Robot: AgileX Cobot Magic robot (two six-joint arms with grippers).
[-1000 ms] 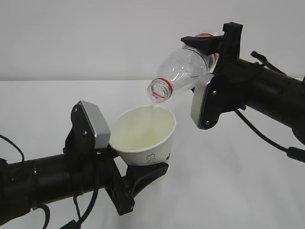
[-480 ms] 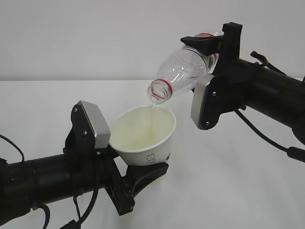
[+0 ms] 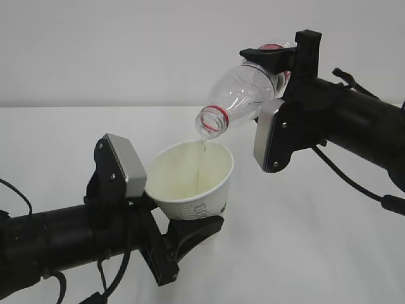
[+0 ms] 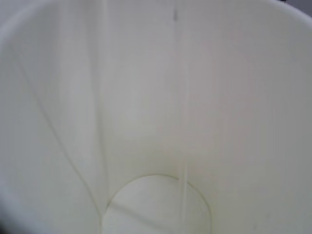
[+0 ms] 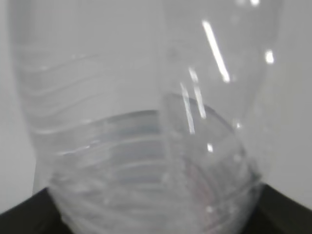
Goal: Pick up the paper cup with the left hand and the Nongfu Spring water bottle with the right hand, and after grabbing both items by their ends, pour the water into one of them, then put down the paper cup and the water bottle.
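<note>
L pincer (image 3: 166, 244) gripping paper cup (image 3: 193, 180), R pincer (image 3: 285, 60) gripping tilted bottle (image 3: 243, 95), water (image 3: 202, 166) trickling in

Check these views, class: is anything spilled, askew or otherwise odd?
Nothing stands out. The bottle is tilted mouth-down in the right gripper, on purpose: a thin stream of water falls from its mouth into the cup in the left gripper. No water shows on the table.

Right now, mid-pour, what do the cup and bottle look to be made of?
The paper cup looks like matte white paper: rolled rim, printed side, opaque wall. The Nongfu Spring water bottle looks like thin clear glossy plastic: ribbed, see-through wall with sharp highlights and a red neck ring.
</note>
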